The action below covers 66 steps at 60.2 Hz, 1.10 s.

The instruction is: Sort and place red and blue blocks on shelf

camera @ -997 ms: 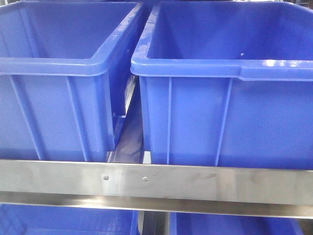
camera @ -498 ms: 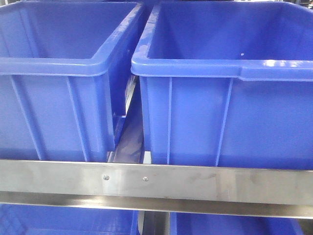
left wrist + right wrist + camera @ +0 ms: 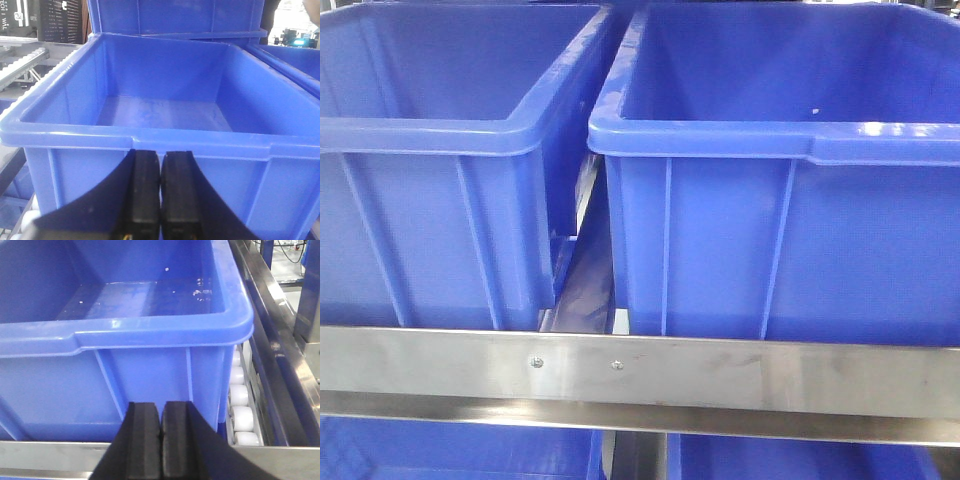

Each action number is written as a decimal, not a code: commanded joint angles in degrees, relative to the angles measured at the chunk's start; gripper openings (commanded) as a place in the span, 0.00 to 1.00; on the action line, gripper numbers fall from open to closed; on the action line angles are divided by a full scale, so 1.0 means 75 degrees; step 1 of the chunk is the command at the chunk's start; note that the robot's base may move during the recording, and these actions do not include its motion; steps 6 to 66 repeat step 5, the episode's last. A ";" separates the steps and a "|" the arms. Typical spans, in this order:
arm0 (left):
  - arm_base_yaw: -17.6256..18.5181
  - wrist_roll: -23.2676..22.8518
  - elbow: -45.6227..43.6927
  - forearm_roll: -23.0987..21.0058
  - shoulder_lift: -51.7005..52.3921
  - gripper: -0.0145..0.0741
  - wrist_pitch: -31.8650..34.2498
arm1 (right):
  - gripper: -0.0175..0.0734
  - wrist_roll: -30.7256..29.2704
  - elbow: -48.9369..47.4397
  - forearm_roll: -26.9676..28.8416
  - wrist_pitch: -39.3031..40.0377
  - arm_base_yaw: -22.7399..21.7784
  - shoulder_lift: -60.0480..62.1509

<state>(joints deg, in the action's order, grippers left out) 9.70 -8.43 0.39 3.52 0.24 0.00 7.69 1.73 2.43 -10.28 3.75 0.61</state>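
Nothing moved, left hand (image 3: pixel 160 200) closed, right hand (image 3: pixel 161 440) closed

Only readable text: partial white lettering on a dark panel (image 3: pixel 17 17) at top left of left wrist view, roughly "ECH" and "VÄL", cut off by the edge. Bins and rails carry no readable text.
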 commanded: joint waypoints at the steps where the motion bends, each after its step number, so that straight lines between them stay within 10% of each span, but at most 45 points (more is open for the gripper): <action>1: 0.0013 0.0007 0.0258 -0.0066 0.0166 0.32 0.0656 | 0.27 -0.0048 0.0005 0.0012 0.0710 -0.0031 0.0127; 66: 0.0013 0.0007 0.0258 -0.0066 0.0166 0.32 0.0656 | 0.27 -0.0048 0.0005 0.0012 0.0710 -0.0031 0.0127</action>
